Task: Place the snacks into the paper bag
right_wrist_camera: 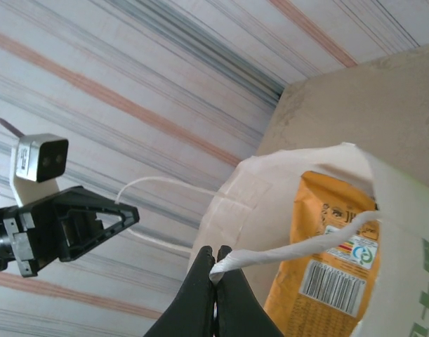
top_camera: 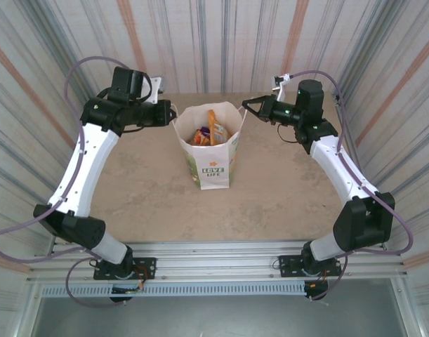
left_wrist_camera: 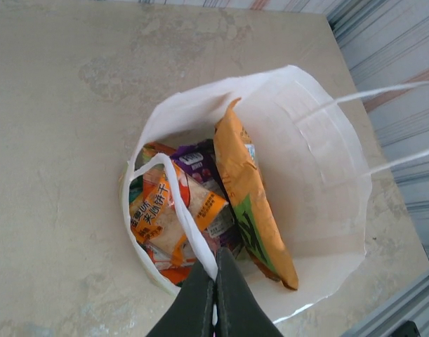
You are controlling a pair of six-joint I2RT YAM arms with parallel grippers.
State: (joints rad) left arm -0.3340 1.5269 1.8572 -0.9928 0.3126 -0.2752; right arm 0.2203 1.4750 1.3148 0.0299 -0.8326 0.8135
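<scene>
The white paper bag (top_camera: 213,160) stands upright mid-table, its mouth held wide. Inside lie the snacks: a tall orange packet (left_wrist_camera: 253,203) leaning upright, a flat orange packet (left_wrist_camera: 173,214), a purple one (left_wrist_camera: 198,161) and a teal edge (left_wrist_camera: 135,191). My left gripper (left_wrist_camera: 215,270) is shut on the bag's near handle (left_wrist_camera: 177,200), at the bag's left rim (top_camera: 173,112). My right gripper (right_wrist_camera: 216,270) is shut on the other handle (right_wrist_camera: 305,246), at the right rim (top_camera: 246,106). The tall orange packet (right_wrist_camera: 333,260) shows its barcode in the right wrist view.
Corrugated striped walls (top_camera: 214,42) close in the beige table (top_camera: 144,196) on three sides. A metal rail (top_camera: 214,256) runs along the near edge by the arm bases. The left arm's gripper (right_wrist_camera: 88,225) shows beyond the bag in the right wrist view.
</scene>
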